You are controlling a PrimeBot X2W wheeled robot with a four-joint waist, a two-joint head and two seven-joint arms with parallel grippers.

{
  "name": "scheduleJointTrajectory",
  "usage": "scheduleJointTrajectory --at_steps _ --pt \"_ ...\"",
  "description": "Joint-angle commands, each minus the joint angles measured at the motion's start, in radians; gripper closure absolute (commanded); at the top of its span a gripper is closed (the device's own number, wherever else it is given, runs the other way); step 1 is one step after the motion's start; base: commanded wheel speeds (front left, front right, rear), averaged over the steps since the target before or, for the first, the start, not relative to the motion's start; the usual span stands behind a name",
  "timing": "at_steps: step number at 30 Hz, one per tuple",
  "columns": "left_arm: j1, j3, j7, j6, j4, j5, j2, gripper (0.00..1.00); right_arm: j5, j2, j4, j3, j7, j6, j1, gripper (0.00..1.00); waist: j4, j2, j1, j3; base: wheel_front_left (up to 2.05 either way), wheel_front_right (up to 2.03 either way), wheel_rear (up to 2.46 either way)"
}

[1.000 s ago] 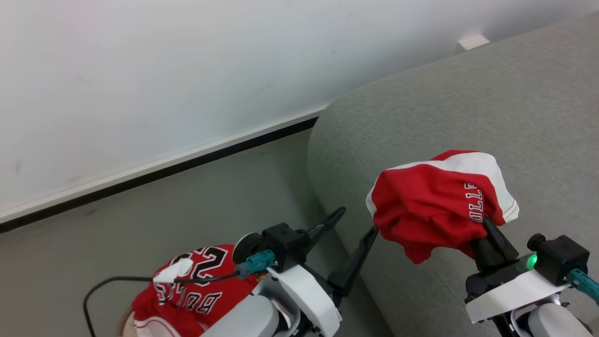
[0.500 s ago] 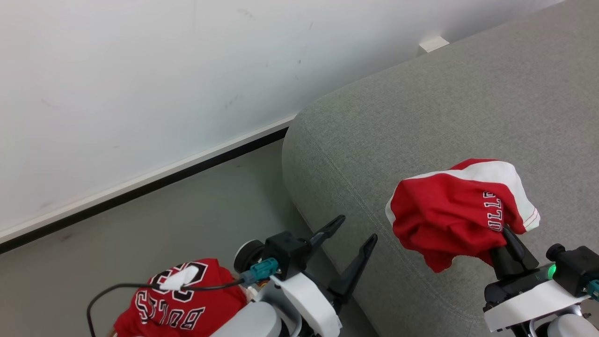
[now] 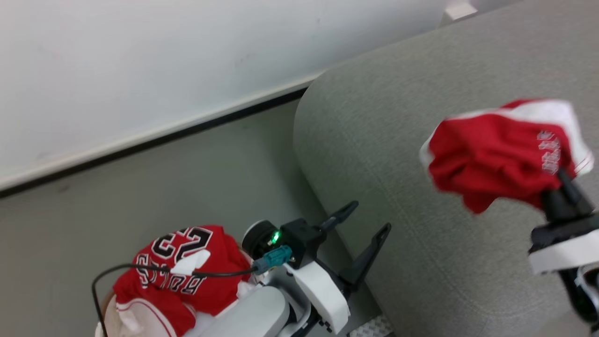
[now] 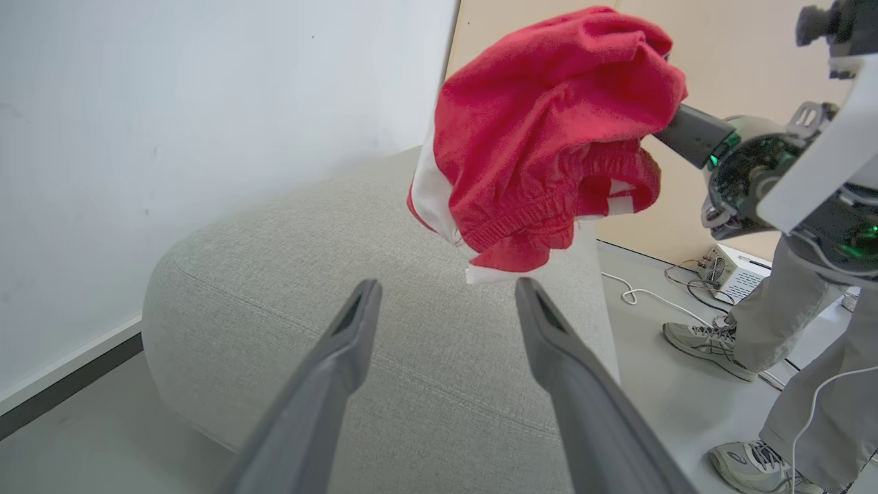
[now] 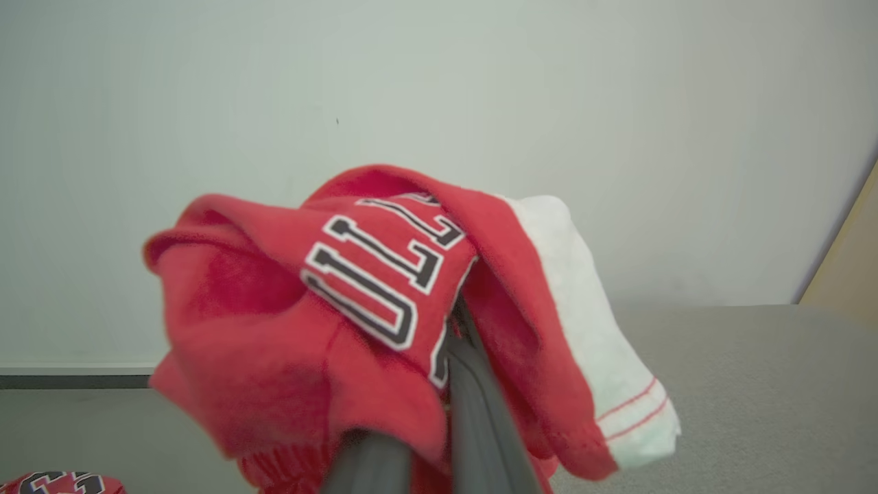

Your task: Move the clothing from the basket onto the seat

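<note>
Right wrist view: blk/wht "ULL" on red shorts (image 5: 260, 343)

red shorts (image 3: 496, 150) blurred, basket (image 3: 103, 325) cut off, mostly covered

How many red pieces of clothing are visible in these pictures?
2. One garment hangs from the shut right gripper above the sofa. A jersey numbered 23 lies on top in the basket. More may be hidden under it.
</note>
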Motion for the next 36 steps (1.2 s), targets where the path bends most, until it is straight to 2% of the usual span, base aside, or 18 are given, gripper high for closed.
scheduleJointTrajectory --at_steps 1,3,9,18,25,30,36 --pt "-0.021 0.000 0.006 0.002 -0.006 0.012 0.010 0.00 0.034 -0.010 0.011 -0.013 0.000 0.003 -0.038 1.00 0.043 -0.0001 0.0000 0.064 0.00 0.00 0.00" --pt "-0.038 0.000 0.018 0.008 -0.011 0.021 0.016 0.00 0.095 -0.020 0.024 -0.033 0.000 0.003 -0.090 1.00 0.061 -0.0001 0.0000 0.103 0.00 0.00 0.00" --pt "-0.102 -0.005 0.049 0.017 -0.031 0.049 0.020 0.00 0.205 -0.109 0.128 -0.040 0.000 0.002 -0.260 1.00 0.126 -0.0001 0.0000 0.231 0.00 0.00 0.00" --pt "-0.176 -0.003 0.065 0.037 -0.049 0.079 0.026 0.00 0.298 -0.231 0.322 -0.019 0.000 0.002 -0.477 1.00 0.226 -0.0001 0.0000 0.372 0.00 0.00 0.00" --pt "-0.205 -0.001 0.063 0.050 -0.055 0.091 0.022 0.00 0.327 -0.301 0.515 0.054 0.005 0.002 -0.591 1.00 0.277 -0.0001 0.0000 0.428 0.00 0.00 0.00" --pt "-0.214 0.001 0.054 0.059 -0.054 0.092 0.020 0.00 0.333 -0.322 0.663 0.156 0.109 0.002 -0.659 1.00 0.301 -0.0001 0.0000 0.451 0.00 0.00 0.00" --pt "-0.213 0.001 0.044 0.063 -0.041 0.084 0.025 0.00 0.379 -0.309 0.754 0.270 0.287 0.002 -0.683 1.00 0.299 -0.0001 0.0000 0.447 0.00 0.00 0.00"
